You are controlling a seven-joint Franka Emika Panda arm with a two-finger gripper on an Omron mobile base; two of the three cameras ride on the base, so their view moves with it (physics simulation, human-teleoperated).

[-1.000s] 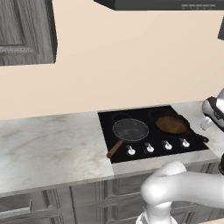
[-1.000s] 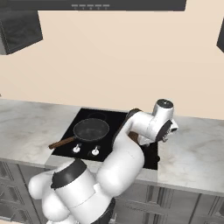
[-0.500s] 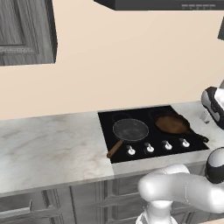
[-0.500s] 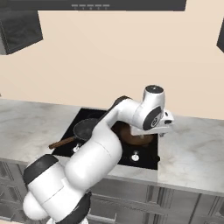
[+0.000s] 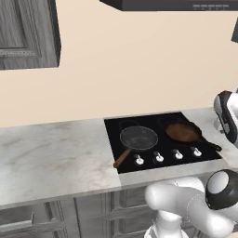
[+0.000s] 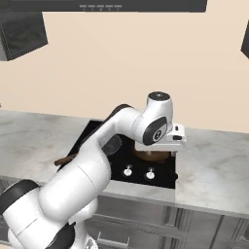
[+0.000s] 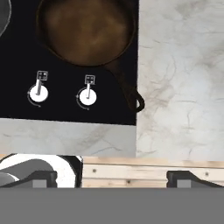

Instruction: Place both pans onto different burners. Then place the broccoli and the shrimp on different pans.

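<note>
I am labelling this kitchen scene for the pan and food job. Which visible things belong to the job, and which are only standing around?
Job things:
- dark grey pan
- brown pan
- cooktop
- end effector, open

Just around:
- marble counter
- knobs
- wall cabinet
- range hood

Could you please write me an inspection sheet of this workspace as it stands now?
Surface: grey marble counter with a black cooktop set in it.
Job's things: grey pan and brown pan sit on separate burners, both empty; broccoli and shrimp: nothing seen.
Clutter: nothing seen.
Gripper: gripper open, holding nothing, above the counter edge near the brown pan's handle.
Cables: nothing seen.
Surroundings: white knobs along the cooktop's front, beige wall, dark cabinets, range hood.
</note>
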